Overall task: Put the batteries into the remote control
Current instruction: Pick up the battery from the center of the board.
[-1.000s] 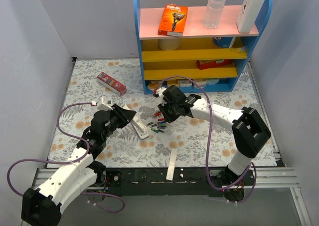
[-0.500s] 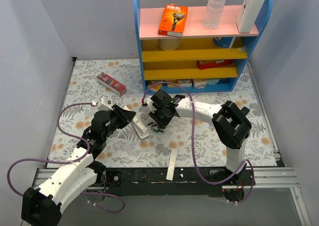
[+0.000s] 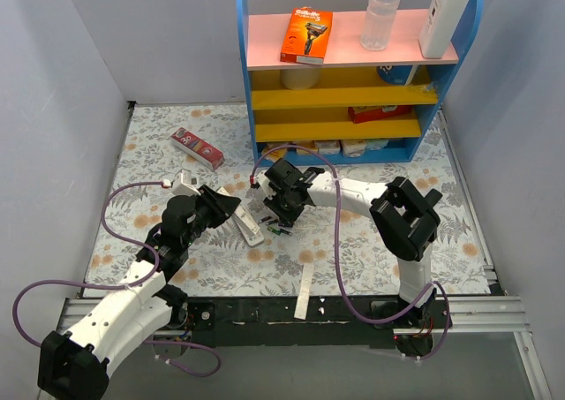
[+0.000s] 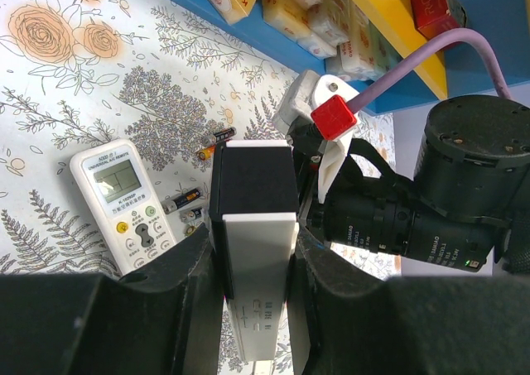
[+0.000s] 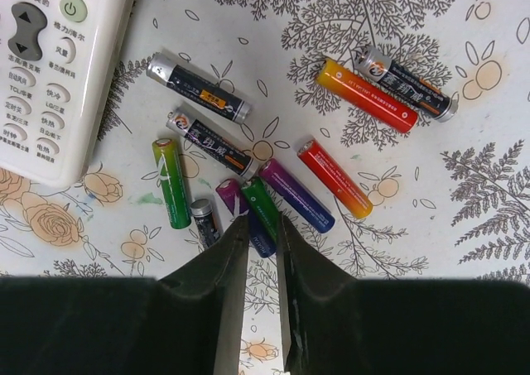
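**Now: remote clamped on the left, right jaws at the battery pile**

Left jaws grip a black-and-white remote point(image 4: 252, 226) by its sides. The batteries point(image 5: 296, 196) lie loose near the middle of the desk point(image 3: 353, 259), beside a second, white remote point(image 5: 50, 77). Right jaws, nearly closed, straddle the end of one green battery point(image 5: 258, 203); I cannot tell whether they pinch it.

Tabletop point(image 3: 159, 135) w/ floral-print cloth: pale bg, orange blooms, grey leaves. Plain grey-white walls point(image 3: 53, 82) on L, R and far sides. Shelf unit point(image 3: 244, 64) at far edge, right of centre: blue frame, pink top board, two yellow shelves below. Metal rail point(image 3: 494, 310) along near edge. Light soft, even.
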`<action>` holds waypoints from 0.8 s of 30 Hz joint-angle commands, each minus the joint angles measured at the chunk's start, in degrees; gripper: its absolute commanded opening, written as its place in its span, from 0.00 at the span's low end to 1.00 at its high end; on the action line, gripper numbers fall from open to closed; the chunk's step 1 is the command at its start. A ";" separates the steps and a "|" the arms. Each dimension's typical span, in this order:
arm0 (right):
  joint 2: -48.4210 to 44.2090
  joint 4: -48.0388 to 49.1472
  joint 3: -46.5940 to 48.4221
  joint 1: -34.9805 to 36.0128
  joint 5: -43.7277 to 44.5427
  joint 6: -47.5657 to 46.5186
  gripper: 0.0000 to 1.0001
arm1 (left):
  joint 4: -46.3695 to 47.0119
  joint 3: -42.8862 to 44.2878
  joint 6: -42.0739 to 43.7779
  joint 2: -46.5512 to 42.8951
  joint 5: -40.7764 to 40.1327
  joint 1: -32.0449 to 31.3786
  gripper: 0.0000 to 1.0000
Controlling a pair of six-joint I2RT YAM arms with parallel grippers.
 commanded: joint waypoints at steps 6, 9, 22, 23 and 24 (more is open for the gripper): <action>2.26 -0.54 2.16 0.04 -0.33 -1.16 0.25 | -0.01 1.26 0.76 0.36 0.05 0.29 0.00; 2.88 -0.45 2.16 0.13 -0.06 -1.42 0.26 | -0.01 1.34 0.85 0.45 0.05 0.29 0.00; 4.55 -2.47 3.39 0.48 1.52 -1.51 0.32 | -0.10 1.52 1.02 0.54 -0.04 0.29 0.00; 4.21 -2.64 3.30 0.57 1.34 -1.42 0.34 | -0.01 1.52 1.02 0.62 0.05 0.29 0.00; 4.03 -2.82 3.13 0.66 1.08 -1.25 0.34 | -0.01 1.52 1.20 0.62 -0.04 0.29 0.00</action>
